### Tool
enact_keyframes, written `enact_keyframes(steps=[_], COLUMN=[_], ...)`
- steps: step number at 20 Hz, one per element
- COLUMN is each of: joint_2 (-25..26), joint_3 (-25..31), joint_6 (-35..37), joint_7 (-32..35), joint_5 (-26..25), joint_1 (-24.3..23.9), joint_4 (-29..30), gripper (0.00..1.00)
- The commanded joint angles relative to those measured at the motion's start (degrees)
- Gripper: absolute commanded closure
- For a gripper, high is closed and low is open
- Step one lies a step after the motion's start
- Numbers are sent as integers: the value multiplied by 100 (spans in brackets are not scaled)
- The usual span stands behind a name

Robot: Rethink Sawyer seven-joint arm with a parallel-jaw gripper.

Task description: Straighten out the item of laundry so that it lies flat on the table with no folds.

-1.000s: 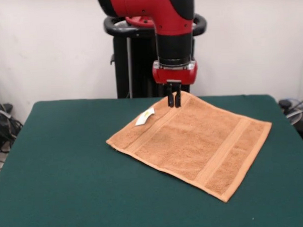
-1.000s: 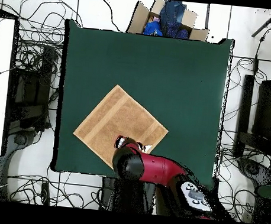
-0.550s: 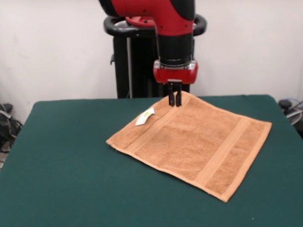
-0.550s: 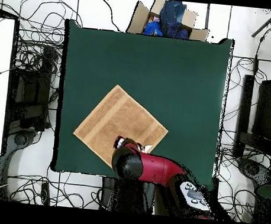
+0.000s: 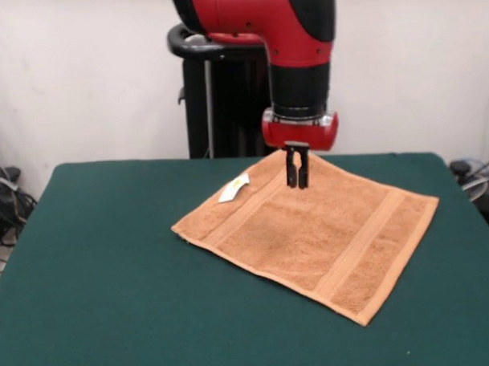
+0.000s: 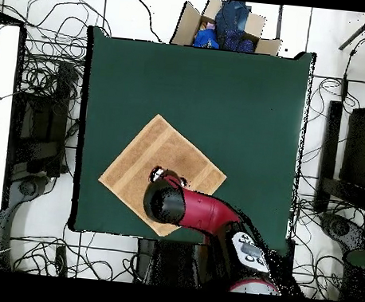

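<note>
Towel (image 5: 310, 229) lying flat on the green table (image 5: 104, 300) w/ white tag (image 5: 234, 187) at its far left edge, tool (image 5: 297, 181) clenched empty above towel's middle.

no writing can be read anywhere. the small white care tag (image 5: 234, 188) at the towel's (image 5: 310, 229) edge shows a yellowish patch, but any print on it is too small to make out, and the arm (image 5: 292, 37) bears no legible mark.
</note>
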Motion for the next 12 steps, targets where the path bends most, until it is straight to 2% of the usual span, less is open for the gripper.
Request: enact_keyframes(steps=[1, 6, 10, 12], joint_2=[473, 560, 369, 298], joint_3=[-187, -184, -231, -229], joint_6=[1049, 964, 993, 1115], joint_7=[982, 815, 1087, 1080], joint_5=[764, 648, 755, 777], joint_1=[350, 334, 360, 409], joint_4=[-1282, -1289, -1030, -1081], gripper=[100, 100, 100, 100])
